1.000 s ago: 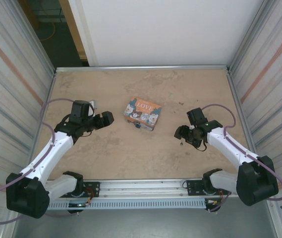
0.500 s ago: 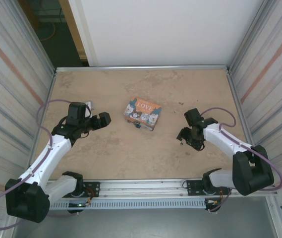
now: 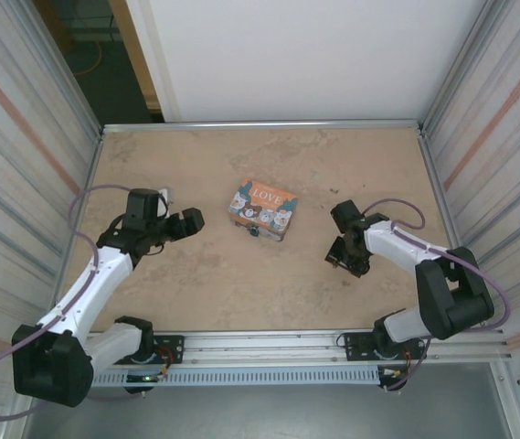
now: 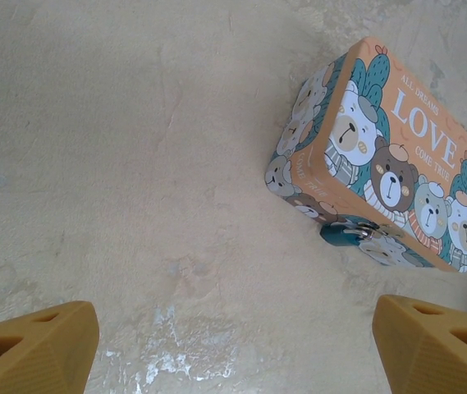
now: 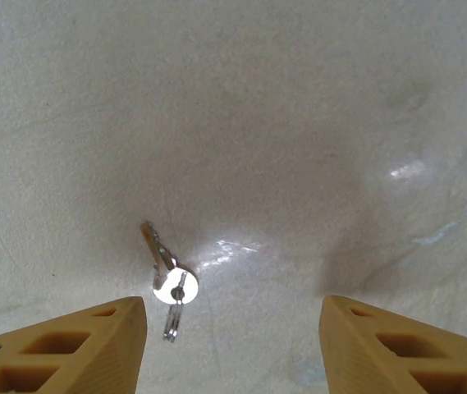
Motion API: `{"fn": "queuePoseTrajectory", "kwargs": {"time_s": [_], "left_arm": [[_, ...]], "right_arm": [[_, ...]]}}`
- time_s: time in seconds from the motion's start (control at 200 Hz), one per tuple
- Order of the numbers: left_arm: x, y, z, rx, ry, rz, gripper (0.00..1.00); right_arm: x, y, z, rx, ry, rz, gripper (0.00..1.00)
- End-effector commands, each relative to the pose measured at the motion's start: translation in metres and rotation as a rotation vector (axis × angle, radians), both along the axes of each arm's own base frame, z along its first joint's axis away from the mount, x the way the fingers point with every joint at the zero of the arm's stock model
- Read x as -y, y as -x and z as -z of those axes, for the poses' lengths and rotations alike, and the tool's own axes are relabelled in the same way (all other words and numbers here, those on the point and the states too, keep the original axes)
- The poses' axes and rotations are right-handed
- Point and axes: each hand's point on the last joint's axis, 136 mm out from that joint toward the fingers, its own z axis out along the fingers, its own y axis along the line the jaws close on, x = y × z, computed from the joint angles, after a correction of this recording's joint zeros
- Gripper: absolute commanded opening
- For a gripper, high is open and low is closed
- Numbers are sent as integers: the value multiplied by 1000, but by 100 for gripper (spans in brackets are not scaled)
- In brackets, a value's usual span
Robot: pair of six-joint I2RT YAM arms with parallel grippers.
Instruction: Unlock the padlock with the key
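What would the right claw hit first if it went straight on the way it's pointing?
Likely the keys on the table, lying between the right claw's open fingers, closer to the one at the picture's left. Depth is unclear.

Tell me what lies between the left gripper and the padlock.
Only bare tabletop. The left wrist view shows nothing between the left gripper and the padlock hanging at the tin's side.
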Motion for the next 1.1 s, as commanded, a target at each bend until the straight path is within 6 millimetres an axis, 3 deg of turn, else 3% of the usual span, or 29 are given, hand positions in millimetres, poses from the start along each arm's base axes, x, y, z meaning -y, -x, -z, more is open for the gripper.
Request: {"fn": "queuePoseTrajectory", "kwargs": {"time_s": [0.0, 0.551, 1.097], "left_arm": [[0, -3, 0, 15, -3, 14, 87], [-2, -4, 1, 7, -1, 10, 87], [-2, -5, 3, -5, 4, 11, 87]], "right_arm": [[-6, -11, -4, 18, 5, -1, 52], [-14, -6, 6, -36, 32, -35, 27], [-19, -6, 11, -40, 41, -50, 11]]}}
